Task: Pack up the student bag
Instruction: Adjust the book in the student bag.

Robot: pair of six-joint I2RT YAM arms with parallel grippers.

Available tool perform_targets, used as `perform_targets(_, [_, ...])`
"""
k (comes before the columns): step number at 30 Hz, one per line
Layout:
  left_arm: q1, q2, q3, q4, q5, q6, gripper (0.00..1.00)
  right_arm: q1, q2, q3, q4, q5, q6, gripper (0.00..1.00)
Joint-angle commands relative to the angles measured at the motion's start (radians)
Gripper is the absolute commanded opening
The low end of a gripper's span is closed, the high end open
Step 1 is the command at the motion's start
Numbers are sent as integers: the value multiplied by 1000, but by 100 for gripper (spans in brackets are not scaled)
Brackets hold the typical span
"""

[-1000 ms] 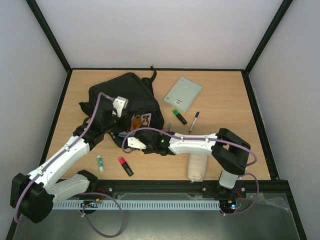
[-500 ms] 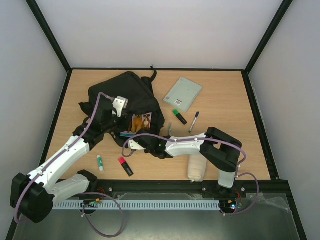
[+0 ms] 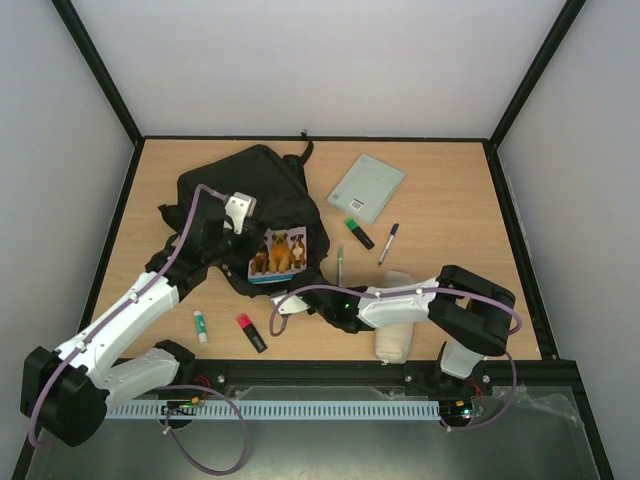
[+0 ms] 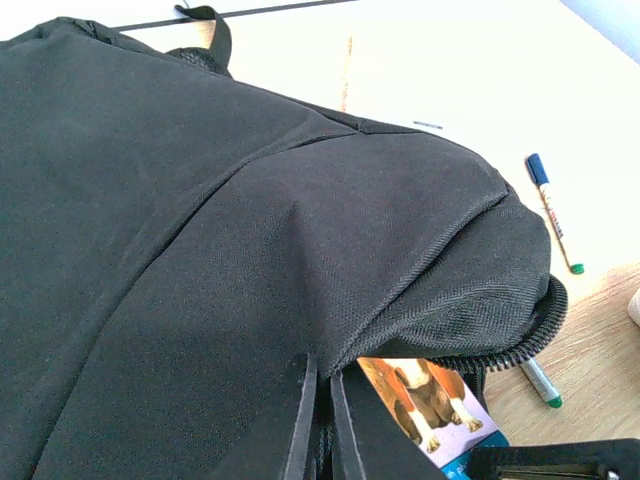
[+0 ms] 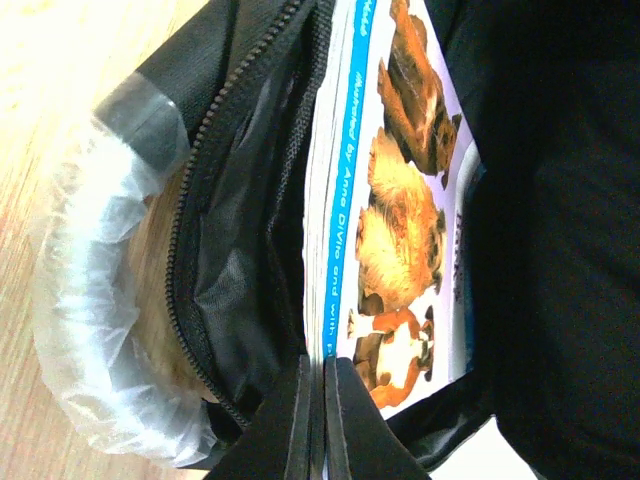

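1. Pale wood-grain board forms the table (image 3: 450,290). A black frame (image 3: 310,138) borders it, and plain white walls (image 3: 330,60) rise behind and at both sides, meeting at black corner posts.
2. On the left rear part of this surface lies the student bag (image 3: 245,190), black soft fabric with a strap end pointing at the back edge. Its zip mouth faces the arms and gapes open. A picture book (image 3: 278,252) with dogs on its cover sticks partway out of the opening.
3. The left gripper (image 4: 322,368) has its jaws pressed together on a fold of the bag's upper fabric just above the zip. Creases in the cloth run out from its tips.
4. The right gripper (image 5: 317,365) sits low at the near rim of the opening, its fingers together between the zipper lining and the book's page edge. Whether any cloth or paper is nipped between them cannot be told.
5. Right of the bag, on bare wood, lie a grey notebook (image 3: 366,188), a green highlighter (image 3: 359,233) and a blue-capped pen (image 3: 388,243). A thin green pen (image 3: 340,265) lies just beside the bag.
6. Near the front edge lie a glue stick (image 3: 201,324) and a red highlighter (image 3: 250,332), close together. A white pouch (image 3: 395,338) rests partly under the right arm.
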Motion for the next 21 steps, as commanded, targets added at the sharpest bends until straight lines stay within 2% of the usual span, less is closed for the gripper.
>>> perform_targets(1, [8,-27,-6,78,18,-7,2,12,-23,-63,157,-39,-170,1])
perform_targets(12, [9,-6,-6,74,46,-7,2,19,36,-70,409,-111,-354,1])
perform_targets(14, [10,-3,-4,73,50,-7,2,18,53,-35,381,-105,-350,1])
perform_targets(18, [10,-8,-6,72,55,-6,2,-50,71,59,227,-141,-231,1])
perform_targets(19, [10,-11,-10,72,57,-7,2,-75,82,73,223,-147,-217,3])
perform_targets(21, [10,-15,-12,73,59,-7,2,-120,94,80,234,-152,-208,16])
